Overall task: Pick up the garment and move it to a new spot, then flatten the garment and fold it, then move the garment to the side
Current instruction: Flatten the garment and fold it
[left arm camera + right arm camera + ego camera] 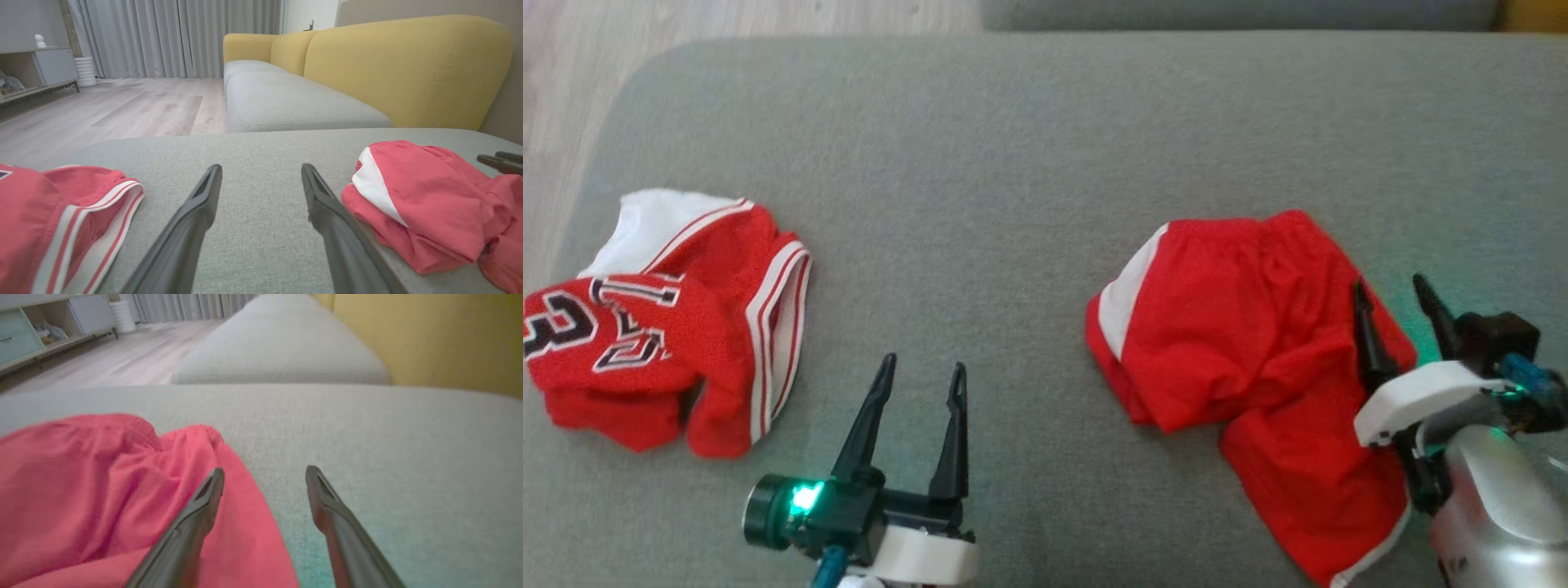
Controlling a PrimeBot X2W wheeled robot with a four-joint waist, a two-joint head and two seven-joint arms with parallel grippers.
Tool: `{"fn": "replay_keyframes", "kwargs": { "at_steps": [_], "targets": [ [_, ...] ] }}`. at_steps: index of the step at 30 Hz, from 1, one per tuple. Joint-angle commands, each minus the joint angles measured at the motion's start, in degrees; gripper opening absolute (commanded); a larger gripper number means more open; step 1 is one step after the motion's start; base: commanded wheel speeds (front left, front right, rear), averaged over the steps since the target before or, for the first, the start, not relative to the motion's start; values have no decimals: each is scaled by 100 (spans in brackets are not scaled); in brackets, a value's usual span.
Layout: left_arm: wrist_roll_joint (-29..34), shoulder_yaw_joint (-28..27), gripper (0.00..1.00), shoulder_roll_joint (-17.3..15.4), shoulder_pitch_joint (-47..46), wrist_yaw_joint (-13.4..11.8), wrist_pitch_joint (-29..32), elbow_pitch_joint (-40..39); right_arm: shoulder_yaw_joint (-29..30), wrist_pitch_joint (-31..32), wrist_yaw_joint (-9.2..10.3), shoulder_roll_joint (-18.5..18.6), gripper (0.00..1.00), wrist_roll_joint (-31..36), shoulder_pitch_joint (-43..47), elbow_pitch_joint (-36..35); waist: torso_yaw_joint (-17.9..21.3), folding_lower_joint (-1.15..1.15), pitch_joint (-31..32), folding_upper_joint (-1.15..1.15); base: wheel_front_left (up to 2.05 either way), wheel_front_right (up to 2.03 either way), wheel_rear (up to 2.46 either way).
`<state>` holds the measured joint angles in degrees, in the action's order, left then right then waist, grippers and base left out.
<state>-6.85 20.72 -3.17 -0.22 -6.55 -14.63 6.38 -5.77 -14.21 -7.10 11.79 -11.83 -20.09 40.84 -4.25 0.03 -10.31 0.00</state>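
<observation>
Right end effector (pixel 1388 280) — splayed at shorts (pixel 1233 318).

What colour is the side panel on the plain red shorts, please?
White side panel; head view.

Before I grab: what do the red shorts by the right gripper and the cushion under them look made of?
Red shorts: thin, soft cloth, probably a synthetic sports knit, matte; it slumps in loose folds and the waistband is gathered. Cushion: woven upholstery fabric, matte grey; a fine weave grain shows in the left wrist view.
</observation>
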Motion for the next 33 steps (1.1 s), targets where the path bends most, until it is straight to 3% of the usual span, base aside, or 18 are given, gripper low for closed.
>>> {"fn": "replay_keyframes", "kwargs": {
  "at_steps": [1, 3, 4, 5, 12, 16, 20, 27, 32, 33],
  "targets": [
    [-50, -98, 100, 29, -218, -47, -37, -190, -394, 99, -39, 92, 100, -324, -200, 127, -194, -3, -193, 0, 0, 0, 0],
    [-78, -49, 100, 29, -275, -74, -37, -192, -865, 342, -39, 187, 98, -841, -336, 458, -255, -3, -248, 0, 0, 0, 0],
    [-88, -34, 100, 29, -289, -86, -37, -188, -1118, 445, -39, 252, 55, -1081, -382, 552, -274, -3, -256, 0, 0, 0, 0],
    [-100, -26, 100, 29, -295, -99, -37, -184, -1365, 483, -39, 336, 0, -1289, -424, 589, -287, -3, -257, 0, 0, 0, 0],
    [-185, -75, 100, 29, -242, -197, -37, -206, -2157, 59, -39, 957, 0, -1956, -949, 454, -187, -3, -87, 0, 0, 0, 0],
    [-188, -17, 100, 29, -213, -207, -37, -278, -2148, -67, -39, 1403, 0, -1668, -1671, 285, -95, -3, 126, 0, 0, 0, 0],
    [-147, -23, 100, 29, -156, -301, -37, -398, -1805, -76, -39, 1645, 0, -1105, -2185, -500, -36, -3, 285, 0, 0, 0, 0],
    [-71, -64, 100, 29, -68, -346, -37, -436, -2123, -77, -39, 1658, 0, -637, -1656, -1392, 10, -3, 382, 0, 0, 0, 0],
    [-62, -68, 100, 29, -80, -324, -37, -416, -2443, -78, -39, 1248, 0, -685, -433, -1521, 5, -3, 330, 0, 0, 0, 0],
    [-73, -50, 100, 29, -84, -294, -37, -389, -2521, -78, -39, 1123, 18, -739, -176, -1532, 10, -3, 322, 0, 0, 0, 0]
  ]
}}
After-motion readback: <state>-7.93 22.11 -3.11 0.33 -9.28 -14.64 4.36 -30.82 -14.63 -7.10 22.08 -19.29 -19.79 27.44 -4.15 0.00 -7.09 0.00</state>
